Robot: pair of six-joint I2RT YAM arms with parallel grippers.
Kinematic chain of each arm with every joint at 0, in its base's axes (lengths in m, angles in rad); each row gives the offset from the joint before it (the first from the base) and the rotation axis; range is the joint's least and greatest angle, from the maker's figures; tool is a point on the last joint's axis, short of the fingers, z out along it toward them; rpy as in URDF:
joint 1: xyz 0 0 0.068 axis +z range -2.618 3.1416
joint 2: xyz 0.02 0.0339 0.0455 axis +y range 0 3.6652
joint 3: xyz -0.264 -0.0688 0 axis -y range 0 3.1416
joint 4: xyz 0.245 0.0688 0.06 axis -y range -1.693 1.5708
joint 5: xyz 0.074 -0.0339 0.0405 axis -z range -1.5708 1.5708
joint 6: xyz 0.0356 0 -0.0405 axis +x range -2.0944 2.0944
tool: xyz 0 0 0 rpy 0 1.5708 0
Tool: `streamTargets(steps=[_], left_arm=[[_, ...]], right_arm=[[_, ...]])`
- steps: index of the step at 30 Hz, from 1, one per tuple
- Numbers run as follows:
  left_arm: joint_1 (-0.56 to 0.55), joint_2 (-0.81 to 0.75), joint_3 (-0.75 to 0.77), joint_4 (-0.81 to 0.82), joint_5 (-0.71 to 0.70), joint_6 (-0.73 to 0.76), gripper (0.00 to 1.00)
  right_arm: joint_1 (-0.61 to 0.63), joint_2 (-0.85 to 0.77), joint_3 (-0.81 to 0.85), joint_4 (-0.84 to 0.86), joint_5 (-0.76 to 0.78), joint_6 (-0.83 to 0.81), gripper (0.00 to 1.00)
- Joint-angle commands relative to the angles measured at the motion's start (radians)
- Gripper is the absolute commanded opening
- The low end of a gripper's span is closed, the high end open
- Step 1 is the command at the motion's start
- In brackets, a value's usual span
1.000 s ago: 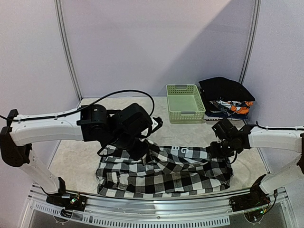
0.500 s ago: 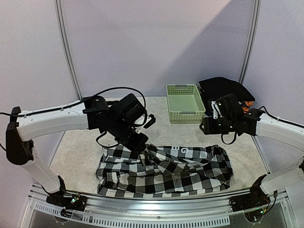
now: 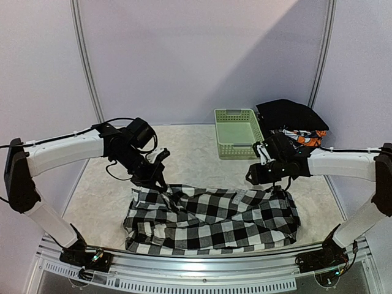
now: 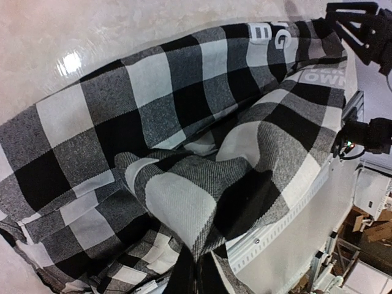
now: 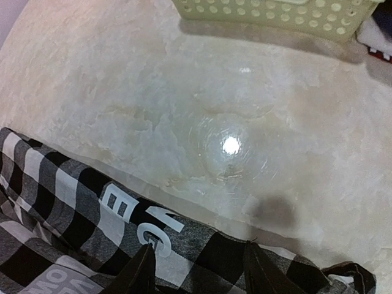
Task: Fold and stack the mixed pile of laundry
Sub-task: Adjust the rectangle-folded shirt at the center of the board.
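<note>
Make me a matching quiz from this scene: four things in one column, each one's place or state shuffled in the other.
1 black-and-white checked shirt
2 pale green slotted plastic basket
3 plain black cloth
4 left gripper

A tops the far-right pile
B shut on the shirt
C spread along the near edge
D far side, left of the pile

Pairs: 1-C, 2-D, 3-A, 4-B

Left wrist view: we read white block lettering on the checked shirt. There is a clear "G", and the half-folded letter beside it may be "E". On a grey band close by we read "OWN", its start lost in a fold. Right wrist view: on the shirt we read a tilted "G", and at the frame edge a cut-off fragment, "OM" or "MO". Top view: too small to read.
</note>
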Motion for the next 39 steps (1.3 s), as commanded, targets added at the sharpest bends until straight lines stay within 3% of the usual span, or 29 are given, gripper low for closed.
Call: streamTargets(steps=[1, 12, 20, 24, 26, 28, 30, 34, 36, 37, 39], left_arm=[[0.068, 0.035, -0.038, 0.044, 0.204, -0.012, 0.0], [0.18, 0.142, -0.094, 0.102, 0.344, -0.018, 0.0], [0.197, 0.192, -0.137, 0.243, 0.339, -0.107, 0.02], [0.209, 0.195, -0.15, 0.244, 0.291, -0.108, 0.14], [0.218, 0.188, -0.131, 0.188, 0.2, -0.083, 0.34], [0.228, 0.163, -0.112, 0.152, 0.071, -0.065, 0.47], [0.23, 0.116, -0.086, 0.104, -0.128, -0.057, 0.55], [0.176, -0.011, -0.047, -0.01, -0.663, -0.052, 0.71], [0.118, -0.096, -0.076, 0.007, -0.812, -0.029, 0.8], [0.085, -0.142, -0.099, 0.029, -0.869, -0.017, 0.96], [0.024, -0.228, -0.144, 0.071, -0.938, 0.011, 1.0]], right_arm=[[-0.005, 0.083, -0.001, 0.03, -0.049, -0.009, 0.49], [-0.005, 0.095, -0.083, 0.005, -0.007, 0.014, 0.47], [-0.018, 0.032, -0.156, -0.025, 0.174, 0.054, 0.47], [-0.04, 0.015, -0.128, -0.078, 0.259, 0.071, 0.47], [-0.039, 0.0, -0.095, -0.096, 0.27, 0.066, 0.48], [-0.04, -0.015, -0.057, -0.111, 0.269, 0.055, 0.48], [-0.039, -0.026, -0.017, -0.123, 0.261, 0.042, 0.48], [-0.04, -0.043, 0.066, -0.155, 0.249, 0.022, 0.48], [-0.041, -0.052, 0.094, -0.167, 0.247, 0.014, 0.49], [-0.039, -0.06, 0.101, -0.171, 0.247, 0.011, 0.49], [-0.039, -0.071, 0.114, -0.176, 0.248, 0.01, 0.49]])
